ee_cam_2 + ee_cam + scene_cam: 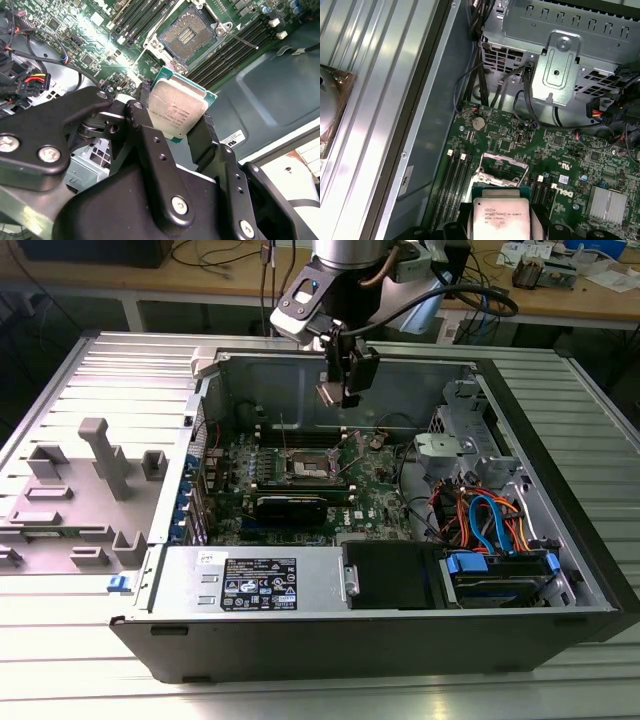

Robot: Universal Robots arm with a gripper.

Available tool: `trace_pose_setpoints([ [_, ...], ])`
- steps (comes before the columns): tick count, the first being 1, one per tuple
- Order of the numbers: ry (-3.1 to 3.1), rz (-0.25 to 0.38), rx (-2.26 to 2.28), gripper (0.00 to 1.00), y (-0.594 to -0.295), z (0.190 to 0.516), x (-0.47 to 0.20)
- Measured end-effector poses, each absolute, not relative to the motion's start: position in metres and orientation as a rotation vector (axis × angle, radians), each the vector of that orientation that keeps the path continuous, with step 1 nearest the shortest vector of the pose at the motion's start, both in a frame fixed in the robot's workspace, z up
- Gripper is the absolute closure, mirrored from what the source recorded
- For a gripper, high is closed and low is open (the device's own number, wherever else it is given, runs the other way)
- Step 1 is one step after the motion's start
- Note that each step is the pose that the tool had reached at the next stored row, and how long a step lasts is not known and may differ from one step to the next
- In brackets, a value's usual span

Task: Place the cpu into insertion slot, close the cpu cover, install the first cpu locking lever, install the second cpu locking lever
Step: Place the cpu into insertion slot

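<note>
My gripper (341, 388) hangs above the open computer case, shut on the cpu (329, 393), a small square chip with a silver-grey top. In both wrist views the cpu (177, 107) (501, 217) sits clamped between the black fingers (207, 131). It is in the air, apart from the green motherboard (375, 502). The insertion slot (188, 32) (500, 173) (308, 471) lies uncovered, its contact field showing inside a silvery rim. A thin locking lever (240, 40) sticks out beside it. The cpu cover stands open.
Long black memory slots (227, 50) flank the socket. A metal drive cage (560, 75) and blue and orange cables (485, 525) fill the case on the exterior view's right. The power supply box (260, 580) sits at the front. A grey fixture (95, 475) lies outside on the exterior view's left.
</note>
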State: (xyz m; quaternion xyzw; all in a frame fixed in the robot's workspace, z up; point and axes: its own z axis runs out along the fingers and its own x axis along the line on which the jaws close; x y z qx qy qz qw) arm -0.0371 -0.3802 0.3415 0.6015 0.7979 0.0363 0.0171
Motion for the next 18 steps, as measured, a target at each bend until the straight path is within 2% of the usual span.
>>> trace_pose_setpoints([
  [18,2.404,0.107,1.960,0.45,-0.3802,0.3349,-0.0373],
])
